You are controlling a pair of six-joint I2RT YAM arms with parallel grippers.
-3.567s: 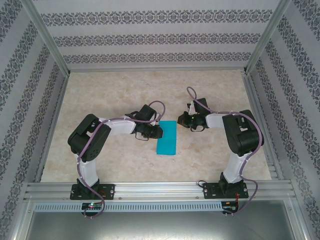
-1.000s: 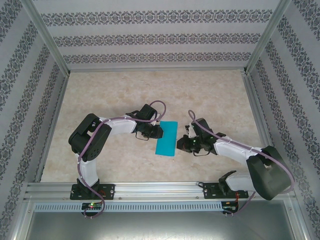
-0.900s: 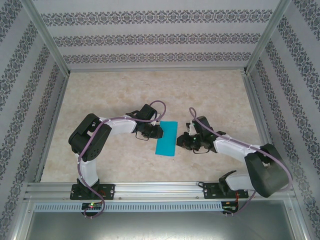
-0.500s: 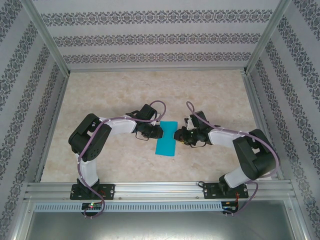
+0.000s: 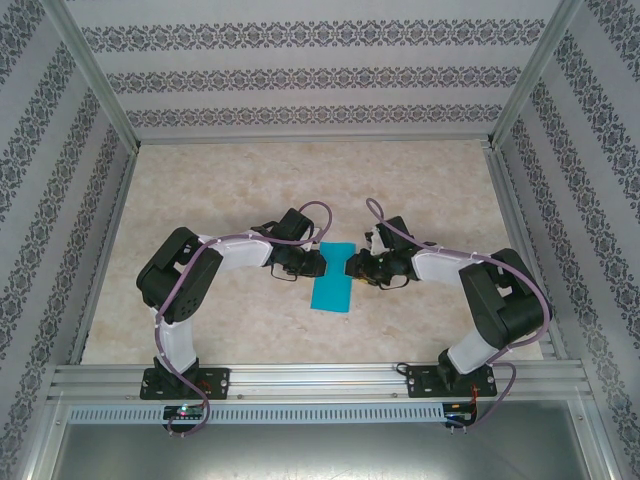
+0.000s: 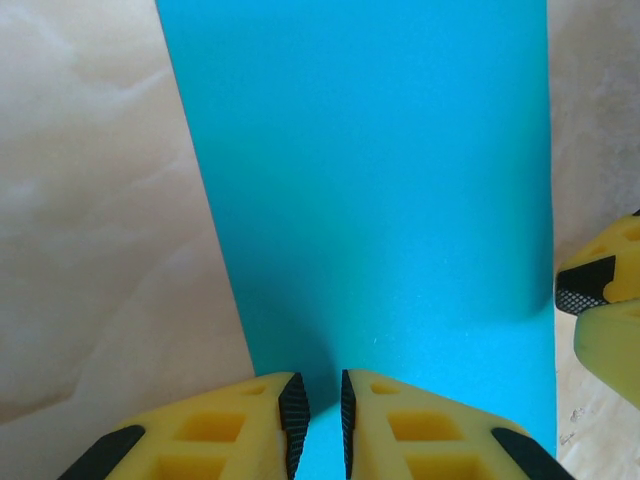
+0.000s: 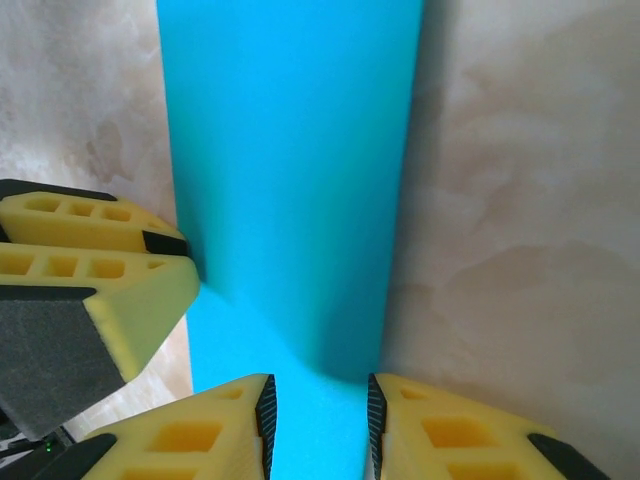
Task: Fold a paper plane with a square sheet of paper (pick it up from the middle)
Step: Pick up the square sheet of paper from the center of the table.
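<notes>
The folded teal paper (image 5: 333,280) lies flat on the counter (image 5: 230,180) between both arms. The left claw (image 6: 320,405) rests at its left edge near the far end. The right claw (image 7: 320,410) straddles the opposite edge, slightly spread and not gripping. If 1 claw drags sideways, the thin strip could buckle, tear, or skew the crease.

Teal-blue sheet of paper (image 5: 333,277), plain, folded into a narrow rectangle, lying mid-scene. Long axis runs 12 to 6 o'clock, near end tipped slightly toward 7. Far end looks slightly lifted.
</notes>
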